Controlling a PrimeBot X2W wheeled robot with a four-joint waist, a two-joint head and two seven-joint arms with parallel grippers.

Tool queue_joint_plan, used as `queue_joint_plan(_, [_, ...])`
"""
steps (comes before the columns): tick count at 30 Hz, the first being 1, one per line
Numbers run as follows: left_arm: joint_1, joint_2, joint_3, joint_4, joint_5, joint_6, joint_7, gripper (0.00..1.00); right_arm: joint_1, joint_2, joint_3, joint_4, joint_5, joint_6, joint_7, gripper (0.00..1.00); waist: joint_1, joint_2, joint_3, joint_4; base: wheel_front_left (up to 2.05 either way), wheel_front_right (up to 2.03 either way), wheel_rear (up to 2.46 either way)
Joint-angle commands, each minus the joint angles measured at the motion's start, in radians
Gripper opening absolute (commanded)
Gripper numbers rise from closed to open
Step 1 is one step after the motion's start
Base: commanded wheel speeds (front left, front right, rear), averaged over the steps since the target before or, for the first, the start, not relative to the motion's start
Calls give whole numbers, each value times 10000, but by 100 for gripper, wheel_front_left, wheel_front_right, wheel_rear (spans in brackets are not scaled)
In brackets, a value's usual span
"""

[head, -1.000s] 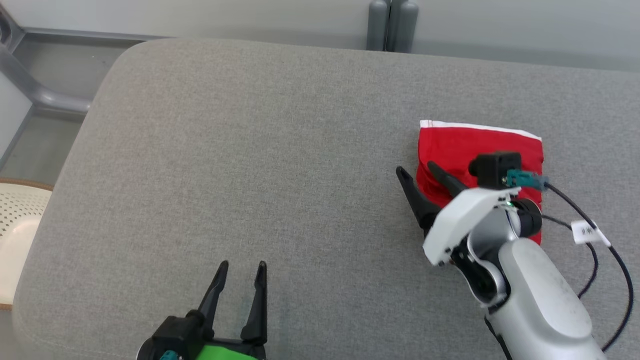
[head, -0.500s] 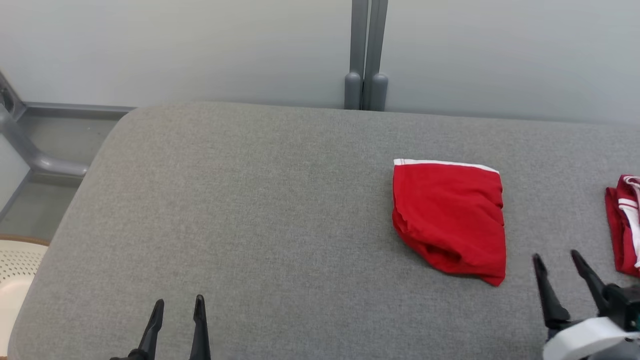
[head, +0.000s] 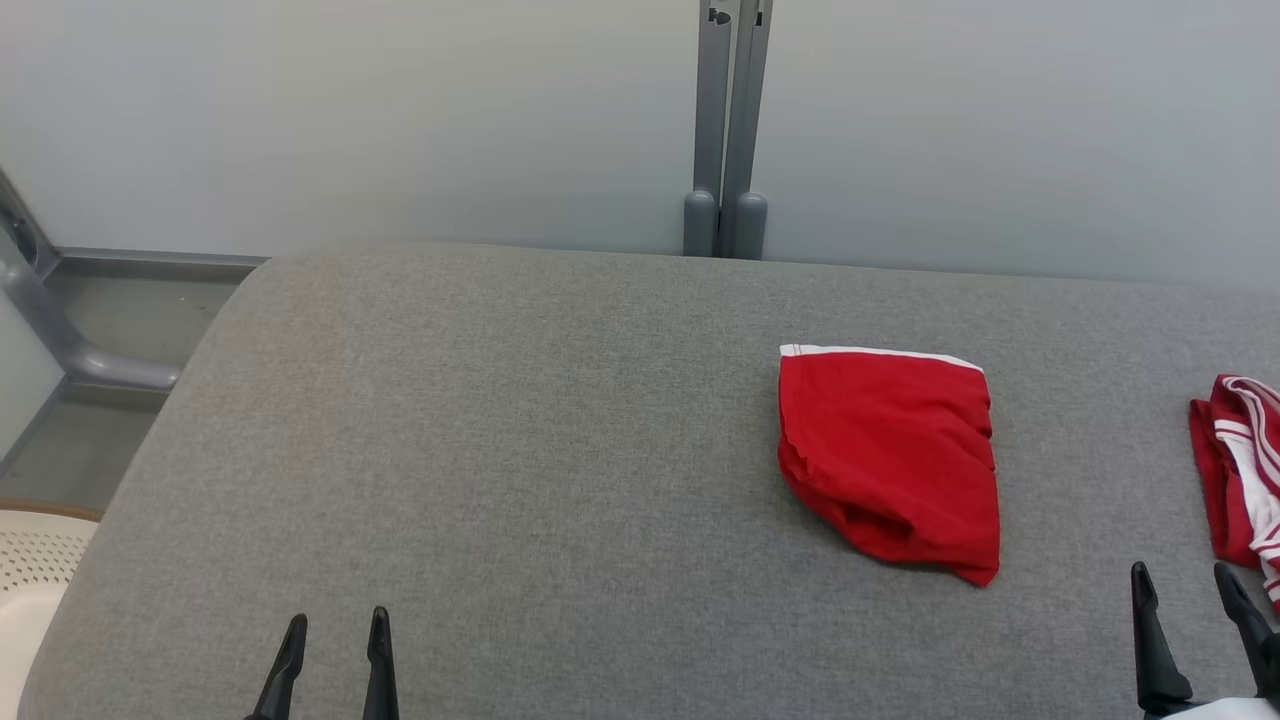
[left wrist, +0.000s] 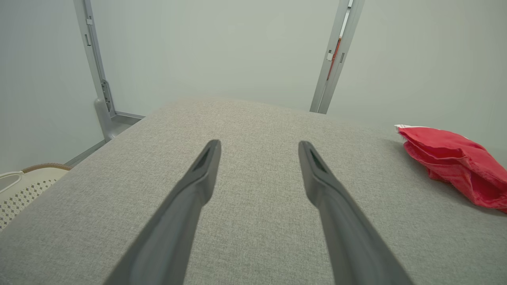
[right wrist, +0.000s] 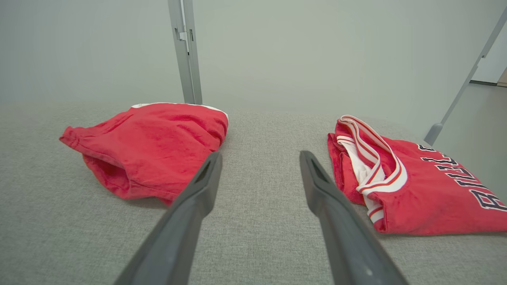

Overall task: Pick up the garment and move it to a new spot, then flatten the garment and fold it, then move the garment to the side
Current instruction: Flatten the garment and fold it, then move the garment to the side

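Note:
A folded red garment (head: pixel 888 460) with a white edge lies right of centre on the grey cushioned surface (head: pixel 500 450). The left wrist view has the garment (left wrist: pixel 451 162) at its right; the right wrist view has the garment (right wrist: pixel 150 144) at its left. My right gripper (head: pixel 1185 590) stands open at the lower right, apart from the garment, nothing between its fingers (right wrist: pixel 198 190). Open and empty too, my left gripper (head: pixel 335 630) sits at the lower left, far from the garment, its fingers (left wrist: pixel 202 174) over bare fabric.
A second red jersey (head: pixel 1240 480) with white trim and lettering (right wrist: pixel 396 178) lies at the right edge. A grey post (head: pixel 725 130) stands against the pale wall behind. A perforated cream basket (head: pixel 40 560) sits off the surface's left edge.
The head camera has tilted up, shifting the whole picture. My right gripper has drawn back from over the garment to the lower right. The garment lies folded and uncovered.

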Motion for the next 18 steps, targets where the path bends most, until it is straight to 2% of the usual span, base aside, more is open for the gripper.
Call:
queue_joint_plan(1, [94,15,25,3,140,-33,2,100,46,18,4,-57,-70,-1,-40,100,0,-1,6,-28,0,0,0])
queue_joint_plan(12, [-74,15,55,66,-3,-32,2,100,-210,118,89,-119,-89,-1,-42,100,0,-1,138,-63,0,0,0])
queue_joint_plan(14, [-93,17,103,32,-35,-4,2,100,-614,245,102,-260,379,-1,-42,100,0,-1,216,-105,0,0,0])
queue_joint_plan(17, [-152,15,52,23,-45,12,2,100,-1133,31,568,31,982,-1,21,100,0,-1,327,-94,0,0,0])
queue_joint_plan(18, [-205,17,-2,24,-52,10,1,100,-1479,-140,812,150,1230,-1,341,100,0,-1,370,-67,0,0,0])
